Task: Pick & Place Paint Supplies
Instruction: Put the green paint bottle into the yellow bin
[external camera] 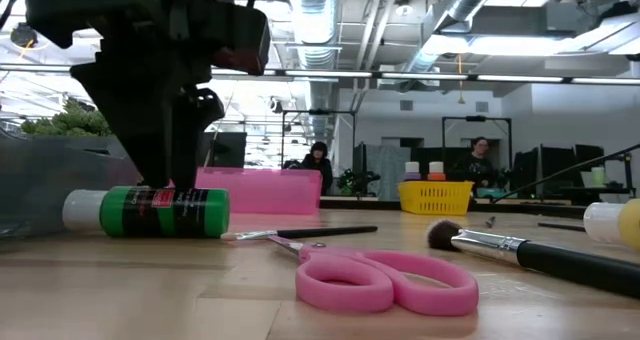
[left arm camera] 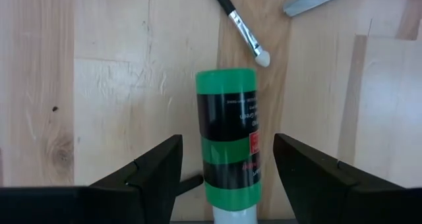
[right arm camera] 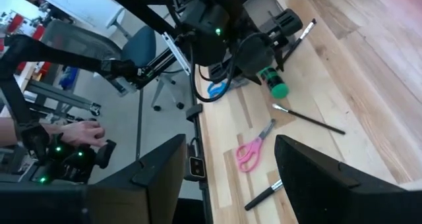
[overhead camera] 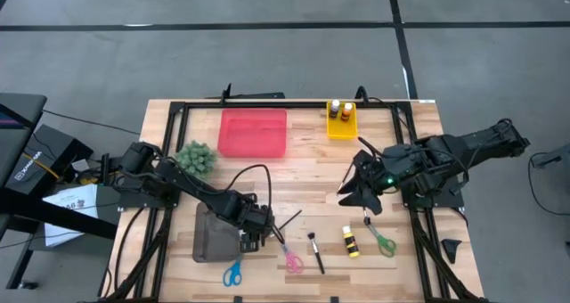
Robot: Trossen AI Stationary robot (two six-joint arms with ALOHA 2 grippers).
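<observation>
While the high view is taken first, the left gripper (overhead camera: 256, 236) is seen low and left of centre, poised over the green paint bottle (overhead camera: 260, 241), which is mostly hidden beneath it beside a grey bin (overhead camera: 214, 236); the right gripper (overhead camera: 354, 189) is held waiting right of centre with its fingers apart, and the yellow-and-black bottle (overhead camera: 351, 241) is left lying at lower right near a dark brush (overhead camera: 315, 252). Down in the low view, the green bottle is found on its side at the left of the frame (external camera: 150, 211), with the left arm's dark fingers dropped right down at it, though contact cannot be judged from here. Over to the left wrist view, and the bottle (left arm camera: 229, 145) is framed at bottom centre between the two spread fingers (left arm camera: 148, 174), clear wood showing on both sides, so nothing is clamped yet. From the right wrist view, the same bottle (right arm camera: 277, 84) is picked out at upper centre under the far arm. A grasp approach is judged to be in hand; next, the fingers would need to be closed squarely across the bottle's body before any lift, since a round bottle could be rolled aside by an off-centre pinch.
</observation>
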